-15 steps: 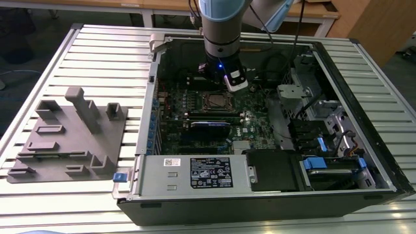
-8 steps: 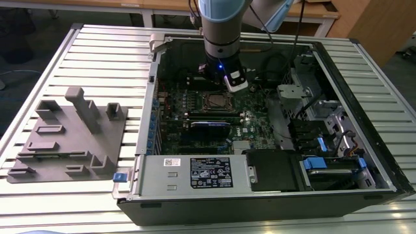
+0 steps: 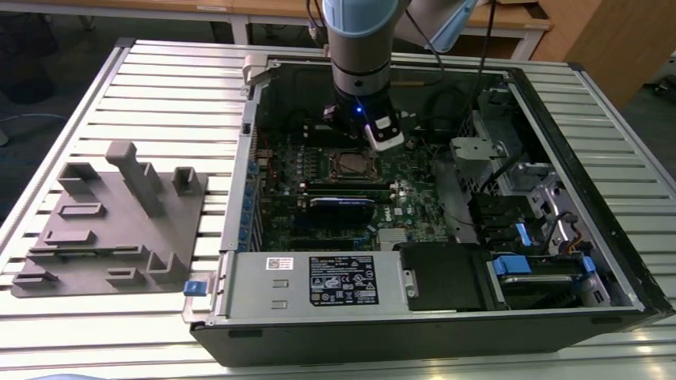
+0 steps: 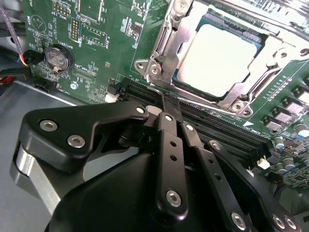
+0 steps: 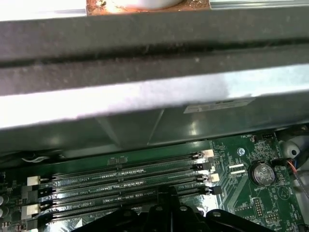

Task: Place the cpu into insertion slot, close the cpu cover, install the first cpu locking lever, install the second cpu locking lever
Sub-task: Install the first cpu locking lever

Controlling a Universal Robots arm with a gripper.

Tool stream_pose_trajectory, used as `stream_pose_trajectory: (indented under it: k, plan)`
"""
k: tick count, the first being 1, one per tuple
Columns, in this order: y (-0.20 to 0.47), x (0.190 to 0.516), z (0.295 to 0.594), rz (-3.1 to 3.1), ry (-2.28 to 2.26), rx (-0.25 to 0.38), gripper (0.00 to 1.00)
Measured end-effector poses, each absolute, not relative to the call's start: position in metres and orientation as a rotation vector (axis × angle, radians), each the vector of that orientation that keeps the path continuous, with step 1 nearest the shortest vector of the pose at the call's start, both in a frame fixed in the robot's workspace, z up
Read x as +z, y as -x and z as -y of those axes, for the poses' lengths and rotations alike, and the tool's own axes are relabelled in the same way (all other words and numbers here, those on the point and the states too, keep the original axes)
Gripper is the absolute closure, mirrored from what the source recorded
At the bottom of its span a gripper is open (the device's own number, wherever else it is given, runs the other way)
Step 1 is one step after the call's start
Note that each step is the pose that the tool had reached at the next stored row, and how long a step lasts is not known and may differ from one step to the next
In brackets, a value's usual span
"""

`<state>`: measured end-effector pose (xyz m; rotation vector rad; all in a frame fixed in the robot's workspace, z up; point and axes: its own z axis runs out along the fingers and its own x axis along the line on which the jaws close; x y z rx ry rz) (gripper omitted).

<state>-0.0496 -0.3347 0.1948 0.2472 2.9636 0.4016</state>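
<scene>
The cpu (image 4: 219,55) sits seated in the insertion slot (image 4: 231,23), its pale metal top facing up. The cpu cover (image 4: 177,42) lies down around it, so the chip shows through the cut-out centre. In the exterior view the socket (image 3: 354,167) lies on the motherboard (image 3: 317,186) towards its far edge, directly beneath the arm (image 3: 359,47).

The jaws hang just beside the socket, over the long black memory slots (image 4: 217,130) that run along its far edge. In the second wrist view the jaws are pressed together at the tips with no gap showing between them. The tips reach down to a thin metal rod (image 4: 155,88) at the corner of the cover. Whether that rod is pinched between them or only touched I cannot tell. In the first wrist view the same tips stand above the memory slots (image 5: 120,176).

A round coin battery (image 4: 58,57) sits on the board well apart from the socket, near the board's edge; it also shows in the first wrist view (image 5: 263,172).

The motherboard lies in an open computer case (image 3: 317,281) resting flat on the slatted bench (image 3: 158,87). A grey fixture plate (image 3: 106,222) with upright blocks lies on the bench beside the case, at the exterior view's left.
</scene>
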Motion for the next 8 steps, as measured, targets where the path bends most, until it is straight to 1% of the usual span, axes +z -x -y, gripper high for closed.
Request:
stream_pose_trajectory:
  k: [8]
  plan:
    - [0.0494, 0.1935, 0.3359, -2.959, -0.244, 0.379, 0.89]
